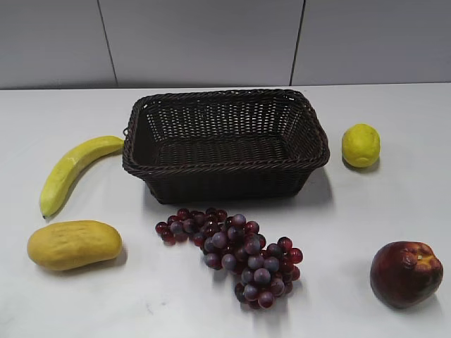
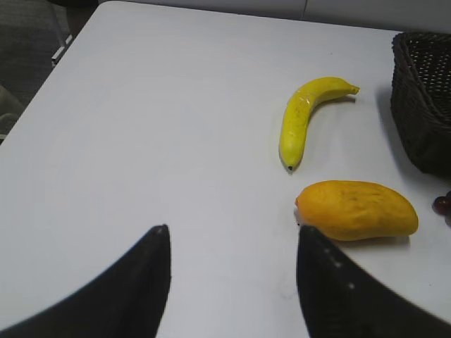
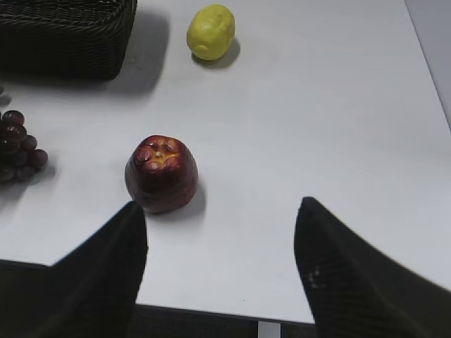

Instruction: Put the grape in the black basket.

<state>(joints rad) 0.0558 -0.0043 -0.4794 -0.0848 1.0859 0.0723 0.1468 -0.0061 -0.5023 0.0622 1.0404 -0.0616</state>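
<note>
The grape, a bunch of glossy dark red and purple berries, lies on the white table just in front of the black basket. The basket is a dark woven wicker one and looks empty. Part of the bunch shows at the left edge of the right wrist view. The basket corner shows in the left wrist view and the right wrist view. My left gripper is open and empty over bare table left of the fruit. My right gripper is open and empty near the front table edge. Neither gripper shows in the exterior view.
A banana and a yellow-orange mango lie left of the basket. A lemon sits to its right. A dark red apple-like fruit sits at the front right, close to my right gripper's left finger.
</note>
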